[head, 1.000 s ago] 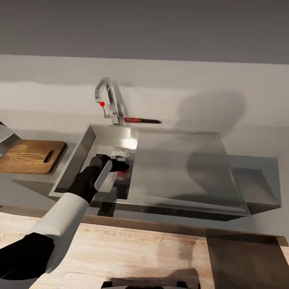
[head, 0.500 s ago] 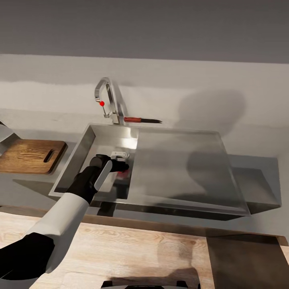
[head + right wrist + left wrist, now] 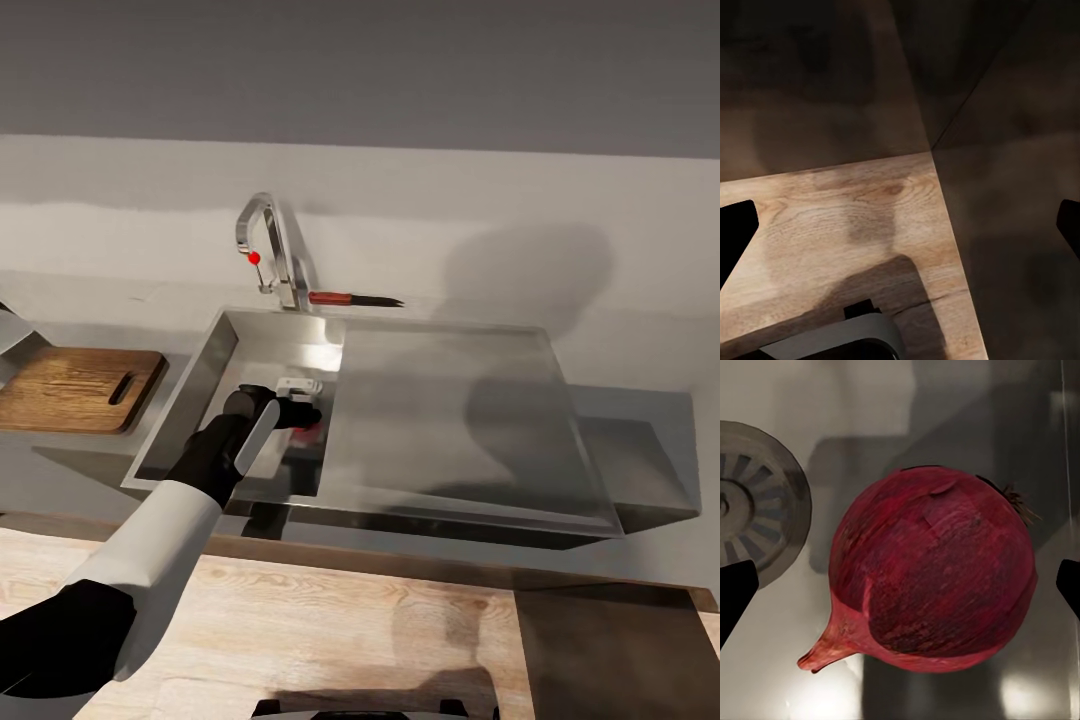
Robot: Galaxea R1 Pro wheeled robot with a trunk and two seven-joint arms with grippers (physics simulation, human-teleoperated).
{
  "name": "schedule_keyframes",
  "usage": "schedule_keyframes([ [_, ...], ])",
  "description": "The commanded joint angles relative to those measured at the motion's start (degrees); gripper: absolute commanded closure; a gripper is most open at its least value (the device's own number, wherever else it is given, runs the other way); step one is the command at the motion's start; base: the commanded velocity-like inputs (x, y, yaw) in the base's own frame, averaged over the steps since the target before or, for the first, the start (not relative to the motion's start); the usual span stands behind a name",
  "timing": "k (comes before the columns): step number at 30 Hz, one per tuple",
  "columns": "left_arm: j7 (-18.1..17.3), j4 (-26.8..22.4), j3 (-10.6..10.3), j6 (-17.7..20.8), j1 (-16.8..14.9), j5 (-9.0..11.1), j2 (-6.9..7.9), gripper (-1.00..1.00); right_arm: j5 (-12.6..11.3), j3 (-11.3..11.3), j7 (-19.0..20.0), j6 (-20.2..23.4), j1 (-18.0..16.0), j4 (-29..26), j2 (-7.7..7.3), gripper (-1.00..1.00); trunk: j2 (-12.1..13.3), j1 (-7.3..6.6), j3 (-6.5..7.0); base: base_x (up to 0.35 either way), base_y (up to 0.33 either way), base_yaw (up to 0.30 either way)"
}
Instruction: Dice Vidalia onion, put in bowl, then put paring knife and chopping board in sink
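My left gripper hangs wide open astride the Vidalia onion, touching nothing. The bulb lies beside the sink's drain, its tip pointing drainward.

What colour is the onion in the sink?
Dark red round onion, pinkish at its pointed tip; the left wrist view shows it best.

Uneven light, renders sharp and free of blur. A bright glare patch sits on the sink floor just beyond the left gripper. Broad soft shadows fall across the drainboard and wall. The right wrist view is dim, the floor shadowed.
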Motion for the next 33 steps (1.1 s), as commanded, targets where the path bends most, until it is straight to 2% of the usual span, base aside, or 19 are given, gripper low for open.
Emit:
schedule_keyframes([
  [1,0.55,-0.04,-0.11,0.20,-0.03,0.60,0.00,-1.00,0.61,-0.36,-0.33,-0.12,-0.02,0.01,0.01,-1.00,-0.09,0.03,-0.08,0.000,0.000,0.000],
  [3,0.55,-0.04,-0.11,0.21,-0.01,0.60,0.00,-1.00,0.61,-0.35,-0.33,-0.12,-0.02,0.01,0.01,-1.00,-0.09,0.03,-0.08,0.000,0.000,0.000],
  [4,0.55,-0.03,-0.11,0.21,-0.01,0.60,0.01,1.00,0.61,-0.36,-0.33,-0.12,-0.02,0.01,0.01,-1.00,-0.09,0.03,-0.08,0.000,0.000,0.000],
  [22,0.48,-0.85,-0.09,0.22,-0.02,0.60,-0.02,1.00,0.61,-0.35,-0.33,-0.12,-0.02,0.01,0.01,-1.00,-0.09,0.03,-0.08,0.000,0.000,0.000],
  [29,0.55,-5.82,-0.02,0.44,-0.02,0.60,-0.05,1.00,0.61,-0.35,-0.33,-0.12,-0.02,0.01,0.01,-1.00,-0.09,0.03,0.23,0.000,0.000,0.000],
  [33,0.55,-6.56,-0.02,0.54,-0.02,0.60,0.00,1.00,0.61,-0.36,-0.33,-0.12,-0.02,0.01,0.01,-1.00,-0.09,0.03,0.58,0.000,0.000,0.000],
])
